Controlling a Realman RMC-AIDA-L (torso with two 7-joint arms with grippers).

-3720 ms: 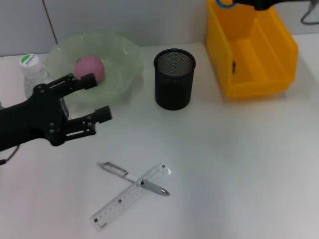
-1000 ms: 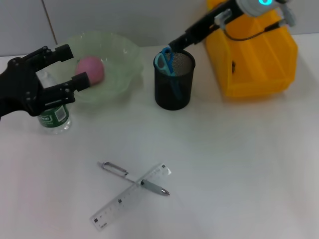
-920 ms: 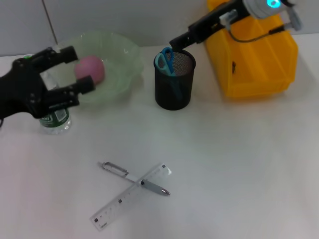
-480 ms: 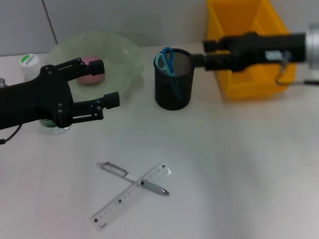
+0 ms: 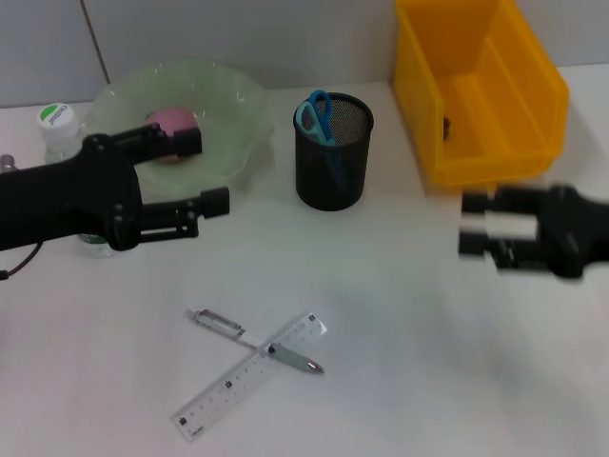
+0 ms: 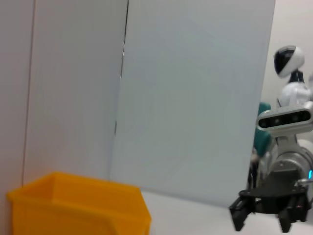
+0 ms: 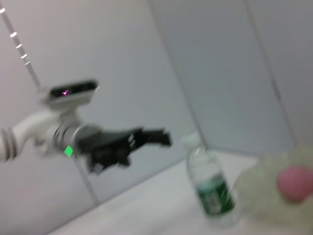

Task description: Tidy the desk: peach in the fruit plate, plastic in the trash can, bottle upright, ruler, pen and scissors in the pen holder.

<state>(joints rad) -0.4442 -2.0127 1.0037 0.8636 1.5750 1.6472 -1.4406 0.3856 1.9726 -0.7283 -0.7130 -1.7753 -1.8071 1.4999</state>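
Yellow plastic trash bin (image 5: 485, 105) at the far right of the white desk (image 5: 428, 381): no plastic visible inside from the head view, and none seen loose on the desk; that step cannot be judged either way.
Pale green fruit plate (image 5: 233, 114) at far left, holding the pink peach (image 5: 171, 122); step appears done.
Left gripper (image 5: 195, 171), black, hovering above the desk just in front of the plate, fingers spread apart, nothing held.
Right gripper (image 5: 481, 238), black, blurred, over the desk on the right and in front of the bin, fingers apart and empty as far as can be told.
Black mesh pen holder (image 5: 331, 152) at centre back, upright.
Water bottle (image 5: 59, 129) with white cap and green label, standing upright at far left, partly hidden behind the left arm; step appears done.
Clear ruler (image 5: 238, 381) lying flat near the front, well apart from the holder; left to do.
Blue-handled scissors (image 5: 314, 112) standing in the holder, handles up; done.
Silver pen (image 5: 249, 338) lying across the ruler, touching it; left to do.
Remaining, by judgement: ruler and pen into the holder.
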